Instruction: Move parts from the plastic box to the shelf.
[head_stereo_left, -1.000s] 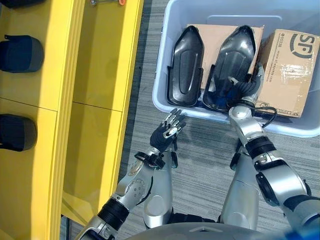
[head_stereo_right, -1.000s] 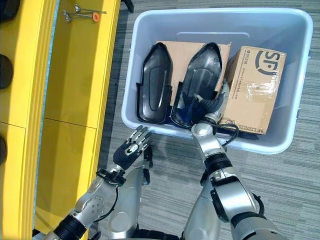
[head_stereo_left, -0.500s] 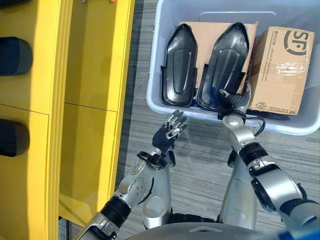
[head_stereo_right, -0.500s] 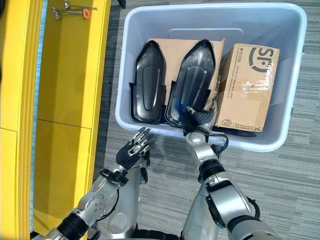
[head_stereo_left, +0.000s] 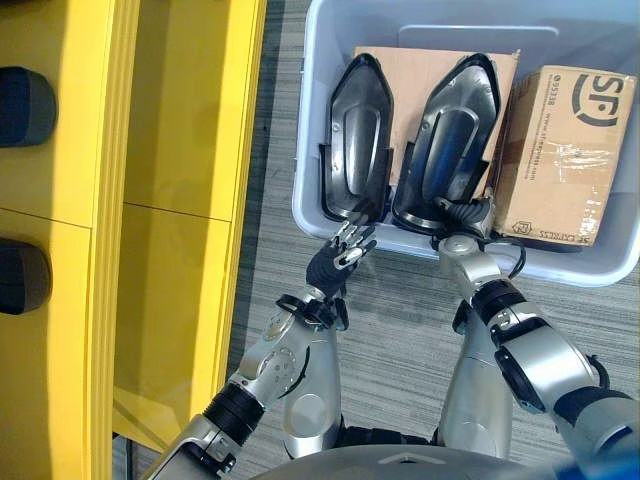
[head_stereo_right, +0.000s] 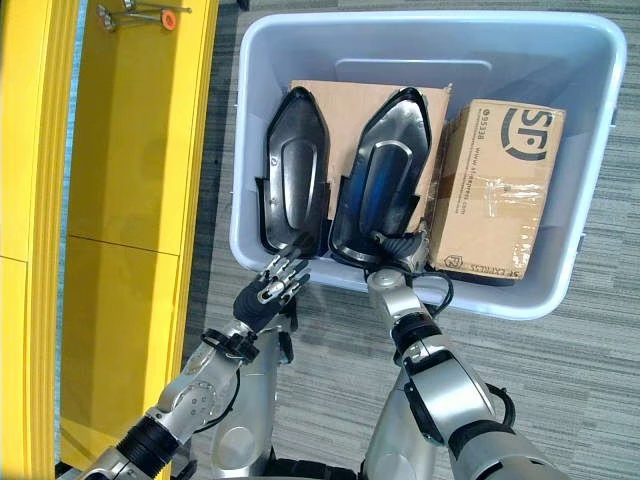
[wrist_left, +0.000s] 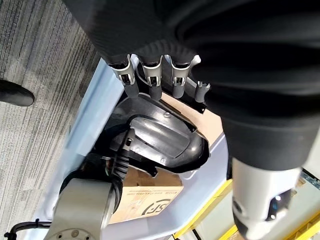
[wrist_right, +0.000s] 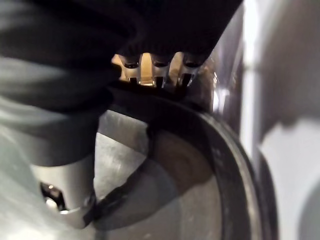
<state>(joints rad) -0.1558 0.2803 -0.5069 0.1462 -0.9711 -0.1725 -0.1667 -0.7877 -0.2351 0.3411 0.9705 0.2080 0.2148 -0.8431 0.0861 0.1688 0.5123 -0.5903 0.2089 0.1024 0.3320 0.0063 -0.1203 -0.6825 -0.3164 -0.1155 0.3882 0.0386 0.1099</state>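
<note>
A pale plastic box (head_stereo_right: 250, 150) sits on grey carpet beside a yellow shelf (head_stereo_right: 140, 150). Inside it, two black moulded shell parts lean side by side on flat cardboard, next to a taped cardboard carton (head_stereo_right: 497, 190). The right robot hand (head_stereo_right: 402, 250) is at the near end of the right black part (head_stereo_right: 380, 180), with its fingers over the part's rim in the right wrist view; whether they are clamped on it cannot be told. The left robot hand (head_stereo_right: 268, 290) hovers at the box's near wall, fingers relaxed and empty, just short of the left black part (head_stereo_right: 295, 170). The parts look stiff, light and glossy, so probably slippery; the raised rim or the notched near end seems the surest hold.
</note>
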